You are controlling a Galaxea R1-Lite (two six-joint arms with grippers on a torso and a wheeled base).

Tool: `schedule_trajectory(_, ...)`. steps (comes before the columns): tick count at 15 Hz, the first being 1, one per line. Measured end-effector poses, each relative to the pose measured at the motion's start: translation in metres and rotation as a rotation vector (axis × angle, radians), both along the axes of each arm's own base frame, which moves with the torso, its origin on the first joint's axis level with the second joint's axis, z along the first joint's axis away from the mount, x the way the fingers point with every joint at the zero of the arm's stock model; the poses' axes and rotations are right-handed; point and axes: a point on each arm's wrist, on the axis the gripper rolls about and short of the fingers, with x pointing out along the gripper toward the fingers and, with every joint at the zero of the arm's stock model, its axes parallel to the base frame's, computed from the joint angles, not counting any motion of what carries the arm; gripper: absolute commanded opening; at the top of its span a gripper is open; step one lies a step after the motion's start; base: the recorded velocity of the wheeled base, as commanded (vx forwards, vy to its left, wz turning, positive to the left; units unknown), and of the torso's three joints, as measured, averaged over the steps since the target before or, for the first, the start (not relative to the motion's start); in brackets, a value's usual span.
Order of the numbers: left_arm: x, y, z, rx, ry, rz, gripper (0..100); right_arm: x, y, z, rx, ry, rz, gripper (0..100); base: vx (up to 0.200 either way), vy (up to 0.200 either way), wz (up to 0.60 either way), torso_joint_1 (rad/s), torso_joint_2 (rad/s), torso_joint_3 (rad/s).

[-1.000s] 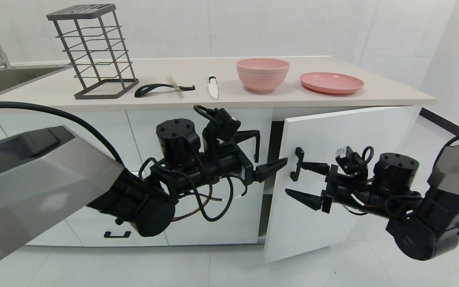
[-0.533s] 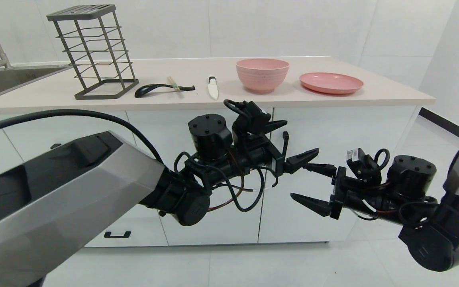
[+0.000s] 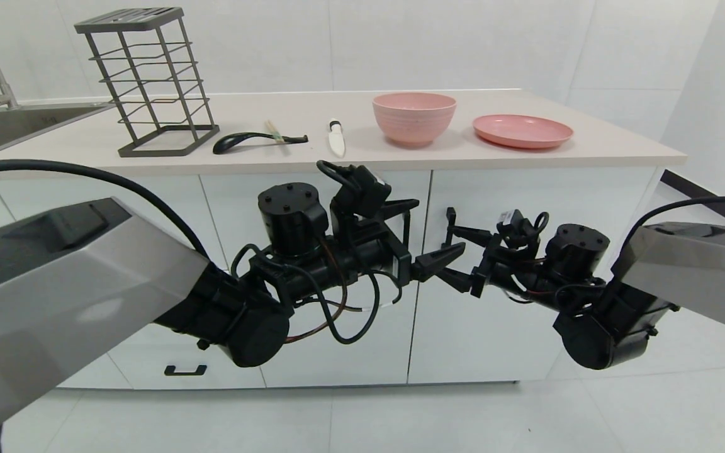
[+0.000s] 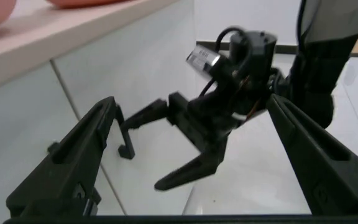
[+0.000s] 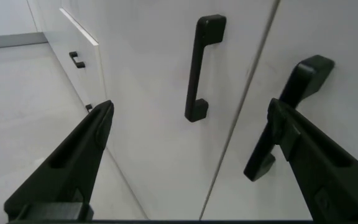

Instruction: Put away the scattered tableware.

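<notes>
On the countertop lie a black spoon (image 3: 246, 139), chopsticks (image 3: 275, 132), a white knife (image 3: 336, 138), a pink bowl (image 3: 415, 117) and a pink plate (image 3: 523, 130). Both arms hang below the counter, in front of the shut cabinet doors. My left gripper (image 3: 422, 234) (image 4: 194, 171) is open and holds nothing, level with the left door's handle (image 3: 406, 230). Facing it, my right gripper (image 3: 457, 255) (image 5: 191, 165) is also open and empty, close to the right door's handle (image 3: 449, 225) (image 5: 288, 121). The two grippers' tips nearly meet.
A black wire dish rack (image 3: 148, 82) stands on the counter's left part, beside a steel sink (image 3: 10, 123) with a tap. A lower drawer handle (image 3: 184, 370) shows under the left arm. White floor tiles lie in front of the cabinet.
One second ago the right cabinet door stood open; it is shut now. My left gripper swung right, then drew back left. My right gripper moved left toward the door handles.
</notes>
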Motion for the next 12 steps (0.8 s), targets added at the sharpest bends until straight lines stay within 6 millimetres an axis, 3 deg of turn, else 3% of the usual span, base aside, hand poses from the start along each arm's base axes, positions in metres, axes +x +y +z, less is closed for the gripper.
schedule_trajectory(4, -0.005, 0.006, 0.007, -0.007, -0.011, 0.006, 100, 0.003, -0.014, -0.007, -0.005, 0.017, -0.053, 100, 0.000, 0.000, 0.00, 0.000, 0.00, 0.000)
schedule_trajectory(8, -0.009, 0.011, 0.004, 0.003, 0.004, 0.024, 100, -0.015, -0.022, -0.004, -0.010, 0.048, -0.052, 100, 0.000, 0.000, 0.00, 0.000, 0.00, 0.000)
schedule_trajectory(12, -0.008, 0.013, 0.003, 0.006, 0.008, 0.029, 100, 0.007, -0.013, -0.002, 0.015, -0.016, -0.045, 100, 0.000, 0.000, 0.00, 0.000, 0.00, 0.000)
